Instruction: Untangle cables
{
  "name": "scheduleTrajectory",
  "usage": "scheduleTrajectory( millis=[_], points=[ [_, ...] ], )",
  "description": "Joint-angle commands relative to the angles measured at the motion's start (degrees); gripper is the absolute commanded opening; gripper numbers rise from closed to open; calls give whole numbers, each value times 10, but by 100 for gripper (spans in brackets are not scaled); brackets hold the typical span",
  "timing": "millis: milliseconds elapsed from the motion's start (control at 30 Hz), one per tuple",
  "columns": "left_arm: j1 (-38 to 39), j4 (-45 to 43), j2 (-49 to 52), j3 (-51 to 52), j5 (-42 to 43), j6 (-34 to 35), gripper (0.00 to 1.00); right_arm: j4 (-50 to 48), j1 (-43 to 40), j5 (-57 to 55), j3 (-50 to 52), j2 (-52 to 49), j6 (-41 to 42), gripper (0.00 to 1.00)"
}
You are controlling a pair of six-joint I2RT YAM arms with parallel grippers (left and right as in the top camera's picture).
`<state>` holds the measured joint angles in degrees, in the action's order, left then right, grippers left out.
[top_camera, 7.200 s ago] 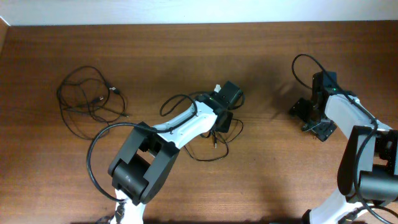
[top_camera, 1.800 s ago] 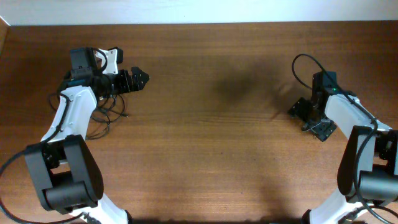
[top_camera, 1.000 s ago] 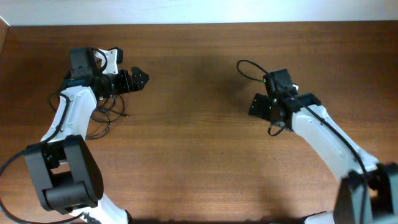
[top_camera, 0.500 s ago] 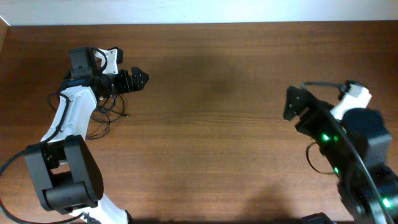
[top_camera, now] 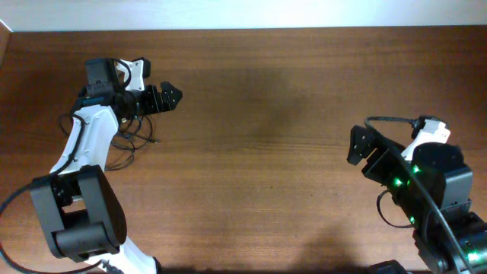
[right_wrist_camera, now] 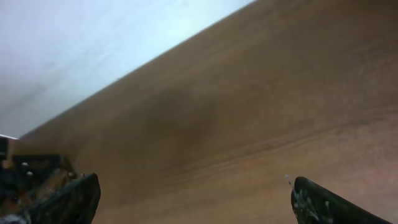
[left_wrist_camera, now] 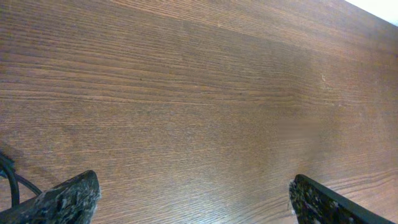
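Observation:
The cables are thin black cords lying in a loose heap at the far left of the table, partly hidden under my left arm. My left gripper points right just beyond that heap, raised and open, touching none of the cords. In the left wrist view the left gripper has only bare wood between its fingers, and a bit of cable shows at the left edge. My right gripper is held high at the right, open and empty. In the right wrist view the right gripper looks across the bare table.
The wooden table runs to a pale wall along the back edge. The right arm's thick black cable loops over its wrist. My left arm shows small at the left edge of the right wrist view.
The right arm has risen towards the overhead camera. The left arm and a cable have moved from the table's middle to the left.

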<state>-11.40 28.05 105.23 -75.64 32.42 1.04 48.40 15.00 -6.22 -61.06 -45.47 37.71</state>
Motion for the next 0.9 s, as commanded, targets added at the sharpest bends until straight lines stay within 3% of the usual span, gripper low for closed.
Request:
scheduleTrajectory(
  millis=[0, 267, 467, 733, 867],
  points=[
    [-4, 0, -21, 1, 6, -13, 99, -11, -1, -7, 56, 46, 2, 98],
    [-4, 0, -21, 1, 6, -13, 99, -82, -16, -7, 260, 246, 2, 98],
    [-4, 0, -21, 1, 6, -13, 99, -144, -77, -7, 332, 384, 2, 98],
    [-4, 0, -21, 1, 6, -13, 99, -178, -79, -7, 376, 453, 2, 98],
    [-4, 0, -21, 1, 6, -13, 99, -265, -84, -7, 438, 453, 2, 98]
  ],
)
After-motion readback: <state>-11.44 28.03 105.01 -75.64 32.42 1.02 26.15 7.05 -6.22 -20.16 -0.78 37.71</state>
